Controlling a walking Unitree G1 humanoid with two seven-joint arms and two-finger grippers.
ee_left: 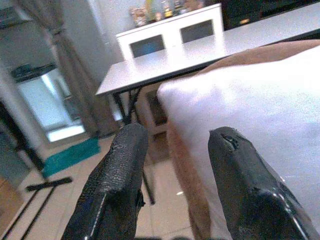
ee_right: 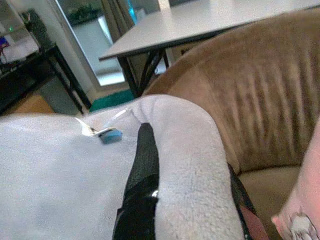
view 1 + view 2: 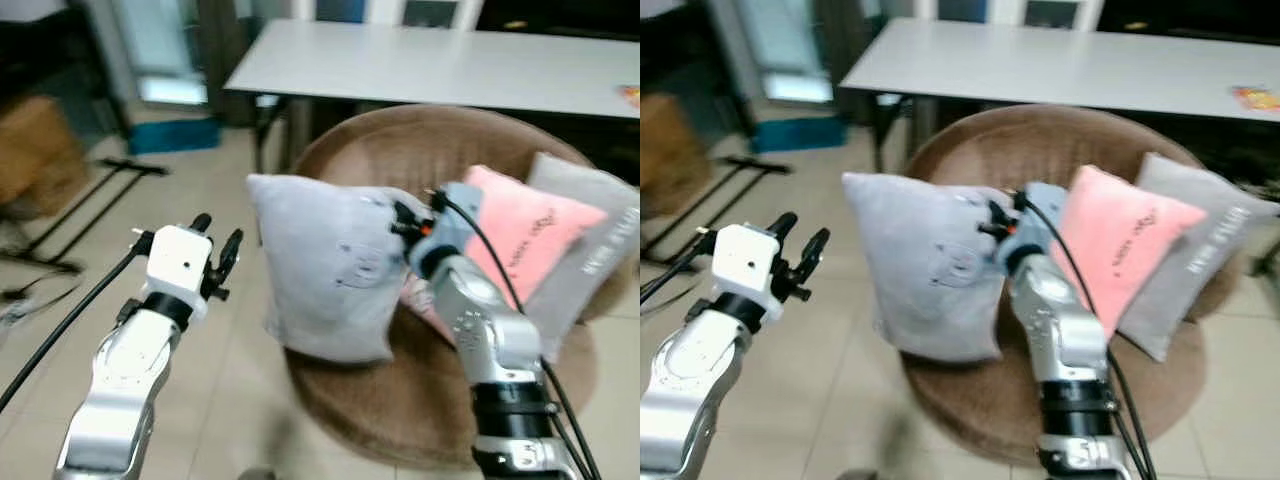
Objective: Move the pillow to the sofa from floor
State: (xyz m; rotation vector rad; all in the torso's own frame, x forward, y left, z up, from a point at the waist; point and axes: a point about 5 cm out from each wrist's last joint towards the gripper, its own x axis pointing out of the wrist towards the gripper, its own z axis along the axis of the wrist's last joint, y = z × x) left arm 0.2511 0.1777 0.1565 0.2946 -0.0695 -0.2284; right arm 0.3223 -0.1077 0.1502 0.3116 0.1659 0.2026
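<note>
Left eye view, left to right: tiled floor (image 3: pixel 230 330) with black tripod legs (image 3: pixel 80 210) and a teal mat (image 3: pixel 175 135) off to my left. White table (image 3: pixel 450 65) runs across the back, a white cabinet (image 1: pixel 170 35) behind it. Centre-right is the round brown sofa (image 3: pixel 400 150). A pink pillow (image 3: pixel 520 235) and a grey pillow with lettering (image 3: pixel 590 250) lean against its backrest on the right side.

My left gripper (image 3: pixel 217 248) is raised over the floor, just left of the light grey pillow (image 3: pixel 330 270) and not touching it. Fingers (image 1: pixel 117 185) are spread apart, nothing between them; left wrist view looks past them at the pillow's near edge.

The light grey pillow hangs from my right gripper over the sofa's front left edge, near the pink one. My right gripper (image 3: pixel 405 222) is clenched on that pillow's upper right corner; in the right wrist view one finger (image 2: pixel 142 185) presses into the fabric with the corner bunched between the two.
</note>
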